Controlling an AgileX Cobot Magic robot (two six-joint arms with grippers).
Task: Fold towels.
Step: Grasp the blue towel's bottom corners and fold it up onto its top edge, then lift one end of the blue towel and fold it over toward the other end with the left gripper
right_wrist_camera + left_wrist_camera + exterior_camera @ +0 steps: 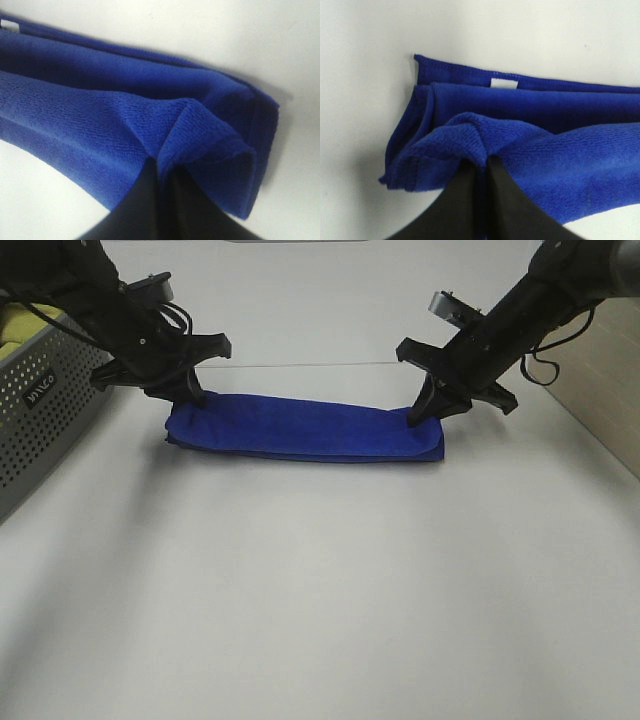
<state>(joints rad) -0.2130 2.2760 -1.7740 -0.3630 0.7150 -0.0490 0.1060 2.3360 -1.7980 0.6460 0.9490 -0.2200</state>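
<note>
- One blue towel [305,428] lies on the white table [320,620], folded into a long narrow band running from 9 to 3 o'clock. In the high view it sits a little toward 12 o'clock from the table's middle.
- The left gripper [190,395] meets the band's 9 o'clock end and the right gripper [420,415] its 3 o'clock end. Each arm slants in from its own side.
- From the high camera the black fingertips only appear to touch the cloth, and it does not show whether they pinch anything.
- The left wrist view shows more: two black fingers [460,205] are pressed together with a ridge of plush caught between them, so the jaws are closed on the towel.
- The right wrist view shows the same on its side. The fingers [195,210] are clamped on a raised fold close to the end corner.
- The left wrist view also shows stacked layers with stitched edges and a small white tag [503,83] on the far edge — too small to make out from above.
- Only the high view takes in the grey perforated basket [45,410] at the table's 9 o'clock edge, apart from the towel, with a yellow-green cloth [22,328] inside.
</note>
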